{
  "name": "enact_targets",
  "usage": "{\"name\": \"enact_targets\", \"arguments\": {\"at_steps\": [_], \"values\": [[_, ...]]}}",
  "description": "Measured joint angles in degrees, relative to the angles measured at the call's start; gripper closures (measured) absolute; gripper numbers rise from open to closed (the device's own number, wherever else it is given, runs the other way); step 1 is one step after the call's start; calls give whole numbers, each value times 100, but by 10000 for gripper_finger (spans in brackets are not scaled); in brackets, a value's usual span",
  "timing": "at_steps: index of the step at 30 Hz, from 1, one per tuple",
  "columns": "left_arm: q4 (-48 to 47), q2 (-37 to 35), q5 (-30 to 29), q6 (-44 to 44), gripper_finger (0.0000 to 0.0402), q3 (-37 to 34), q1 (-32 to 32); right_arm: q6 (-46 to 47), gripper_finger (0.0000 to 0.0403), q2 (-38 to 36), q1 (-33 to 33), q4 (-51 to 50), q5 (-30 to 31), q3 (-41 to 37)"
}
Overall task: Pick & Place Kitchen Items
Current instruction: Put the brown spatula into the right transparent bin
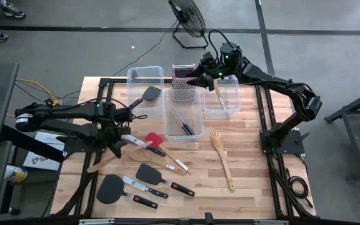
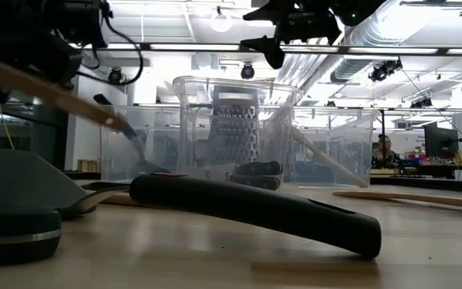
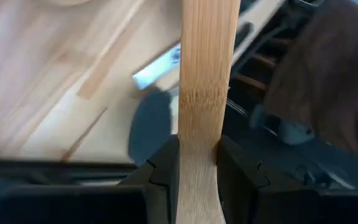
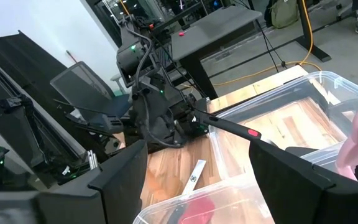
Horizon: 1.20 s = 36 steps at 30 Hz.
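Observation:
My left gripper [image 1: 114,145] is at the table's left, shut on a pale wooden utensil [image 1: 102,161]; which end is its head does not show. My right gripper [image 1: 191,80] hangs open and empty above the clear bins, near the steel grater [image 1: 181,89]. On the table lie a red spatula [image 1: 154,140], two black spatulas [image 1: 149,173] [image 1: 110,188], knives [image 1: 147,187] and a wooden fork [image 1: 221,155]. The left bin [image 1: 144,74] holds a black spatula [image 1: 150,94], the middle bin [image 1: 174,132] holds knives, and the right bin [image 1: 225,114] holds a wooden spoon. My left gripper pinches the wooden utensil's flat handle [image 3: 199,134] between its two fingers [image 3: 163,168], one on each narrow edge. The handle runs across the fingers, sticking out on both sides of the fingertips. In the low view the handle [image 2: 46,90] slants down, lifted off the table.
The three bins and the grater fill the table's far middle. A black handle [image 2: 255,210] lies close in front of the low camera. A floor fan [image 1: 188,22] stands beyond the far edge. Bare wood shows at the near right.

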Motion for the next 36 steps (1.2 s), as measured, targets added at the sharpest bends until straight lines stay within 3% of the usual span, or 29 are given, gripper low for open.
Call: {"name": "enact_targets", "arguments": {"at_steps": [7,15,19,28,36], "values": [[1299,0,301,164,325,337,0,-11,128,0,0,0,0,0],[1777,-2,-19,345,325,1425,0,-13,128,0,0,0,-1,0],[2156,3,-800,738,325,1869,2,-13,128,0,0,0,-5,0],[2512,13,-3750,1485,325,2245,4,88,128,0,35,56,-80,0],[2911,240,-5446,1954,325,2247,4,261,128,-15,108,786,-345,0]]}}
